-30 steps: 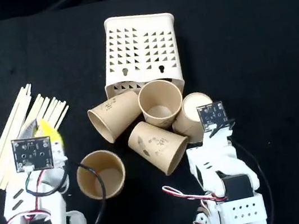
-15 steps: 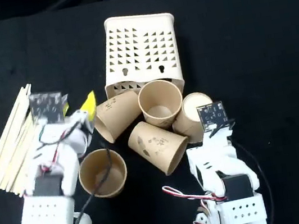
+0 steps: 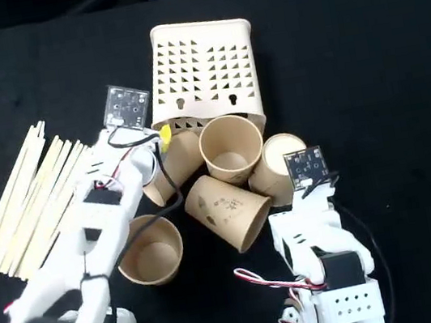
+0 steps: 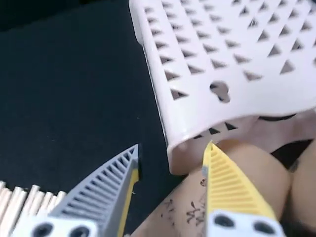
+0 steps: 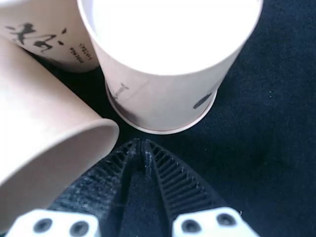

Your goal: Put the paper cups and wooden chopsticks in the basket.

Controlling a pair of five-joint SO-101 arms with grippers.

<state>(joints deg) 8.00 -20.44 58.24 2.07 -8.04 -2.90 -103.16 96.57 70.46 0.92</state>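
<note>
Brown paper cups [image 3: 223, 209], five of them, sit in the middle of the black, cloth-like table [image 3: 372, 63]. They are smooth and round, wide at the mouth and narrow at the bottom. Four are bunched close together. One of these stands up with its mouth open, and two lie on their sides. The fourth, nearest the right arm, shows a pale round top, and I cannot tell if it is open or covered. The fifth cup stands up a little apart, near the left arm.

Just behind the bunch is the basket [image 3: 202, 65]. It is cream plastic, boxy with round corners, and full of little triangle holes. It lies tipped on its side. No cup is in it. The wooden chopsticks [image 3: 25, 200] lie flat on the left, apart from the basket. They are thin pale sticks spread like a fan.

The left pincer [image 4: 173, 148] is partly open and holds nothing. One finger is yellow and one is grey, both ribbed. It hangs over a lying cup, by the basket's corner. The right pincer [image 5: 141, 144] is black and ribbed. Its fingers are pressed together with nothing between them, just beside the lower rim of the pale-topped cup.
</note>
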